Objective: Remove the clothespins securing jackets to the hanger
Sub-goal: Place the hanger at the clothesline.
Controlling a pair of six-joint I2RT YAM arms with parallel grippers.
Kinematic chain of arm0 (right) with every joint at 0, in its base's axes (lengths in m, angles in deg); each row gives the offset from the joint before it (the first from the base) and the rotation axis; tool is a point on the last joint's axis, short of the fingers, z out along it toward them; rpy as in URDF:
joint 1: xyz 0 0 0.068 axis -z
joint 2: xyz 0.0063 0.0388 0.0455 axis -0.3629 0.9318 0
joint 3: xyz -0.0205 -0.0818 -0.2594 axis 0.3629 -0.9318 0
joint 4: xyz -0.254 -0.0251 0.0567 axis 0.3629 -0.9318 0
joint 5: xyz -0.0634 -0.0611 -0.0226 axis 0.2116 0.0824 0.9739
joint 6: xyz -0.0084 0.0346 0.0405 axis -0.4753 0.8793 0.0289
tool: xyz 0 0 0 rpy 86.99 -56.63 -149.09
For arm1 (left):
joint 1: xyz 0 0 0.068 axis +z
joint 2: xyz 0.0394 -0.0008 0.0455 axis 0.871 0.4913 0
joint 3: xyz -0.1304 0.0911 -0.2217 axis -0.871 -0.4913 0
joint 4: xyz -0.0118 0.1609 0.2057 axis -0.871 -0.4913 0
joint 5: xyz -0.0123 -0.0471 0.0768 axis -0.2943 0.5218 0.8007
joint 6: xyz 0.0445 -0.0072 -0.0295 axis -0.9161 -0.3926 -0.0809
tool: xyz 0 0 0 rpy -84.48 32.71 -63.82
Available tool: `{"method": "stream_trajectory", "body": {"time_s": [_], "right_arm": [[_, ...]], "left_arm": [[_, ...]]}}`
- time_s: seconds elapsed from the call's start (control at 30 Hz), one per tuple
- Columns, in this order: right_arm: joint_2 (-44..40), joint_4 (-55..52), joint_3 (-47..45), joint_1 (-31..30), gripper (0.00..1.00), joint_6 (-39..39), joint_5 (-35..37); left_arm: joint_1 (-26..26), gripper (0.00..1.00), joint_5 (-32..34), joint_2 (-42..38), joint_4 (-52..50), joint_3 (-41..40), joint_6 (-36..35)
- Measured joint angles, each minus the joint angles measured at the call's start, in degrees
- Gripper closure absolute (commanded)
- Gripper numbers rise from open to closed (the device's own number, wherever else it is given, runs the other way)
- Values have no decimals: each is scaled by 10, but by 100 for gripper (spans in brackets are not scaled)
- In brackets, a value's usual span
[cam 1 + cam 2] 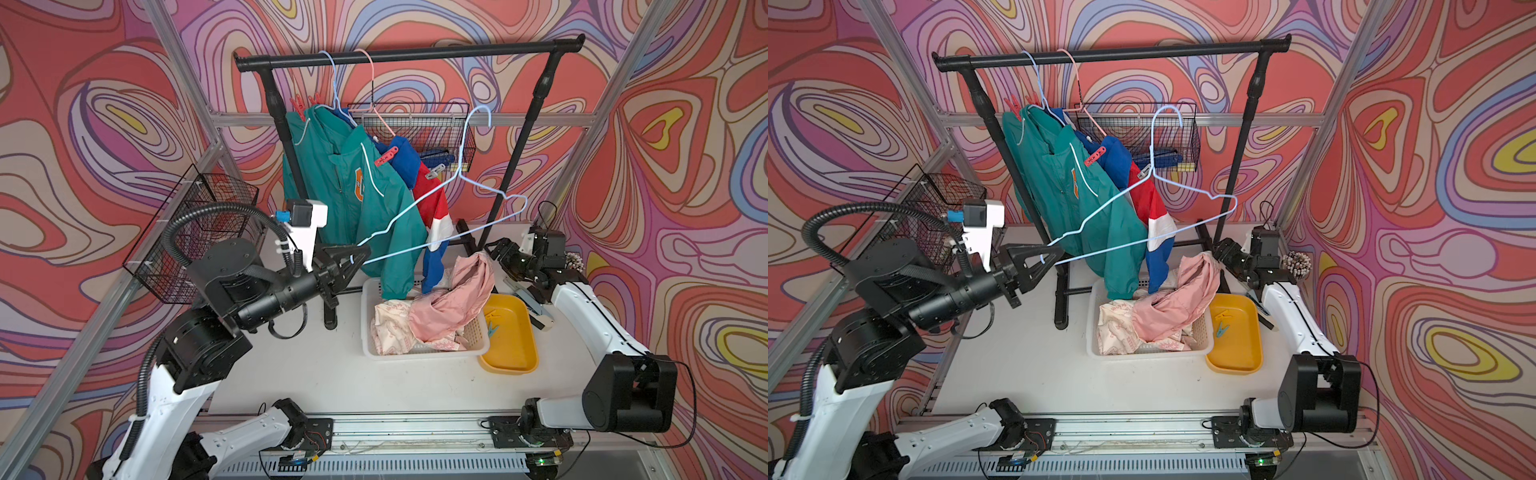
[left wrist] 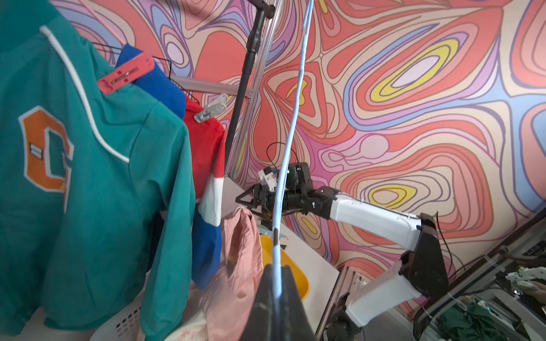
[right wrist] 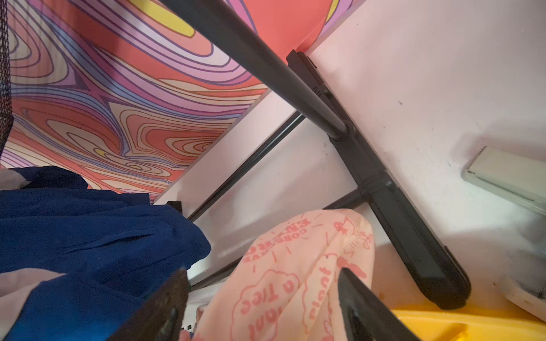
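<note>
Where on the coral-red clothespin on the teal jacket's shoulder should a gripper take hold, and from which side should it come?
Take the coral-red clothespin by its free tail, which juts past the shoulder of the teal jacket; the other end seems to bite the cloth. Come from the side of the open right gripper, squeezing its two flat faces.

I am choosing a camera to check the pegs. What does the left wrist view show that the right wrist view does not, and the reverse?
Left wrist only: the teal jacket, a coral clothespin at its shoulder, a grey clothespin on the hooded jacket, the blue hanger pinched in the left fingers. Right wrist only: red lettering on the pink jacket, the rack foot. Both: the hooded jacket, pink jacket, yellow tray and open right fingers.
</note>
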Motion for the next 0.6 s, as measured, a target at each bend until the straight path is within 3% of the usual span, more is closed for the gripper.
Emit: {"method": "stream_trajectory", "body": {"time_s": [0.23, 0.6], "right_arm": [[0, 10, 0, -7, 19, 0, -9], [3, 24, 7, -17, 19, 0, -28]], "left_arm": [[-16, 100, 86, 168, 51, 144, 13], [-21, 100, 197, 321, 50, 337, 8]]}}
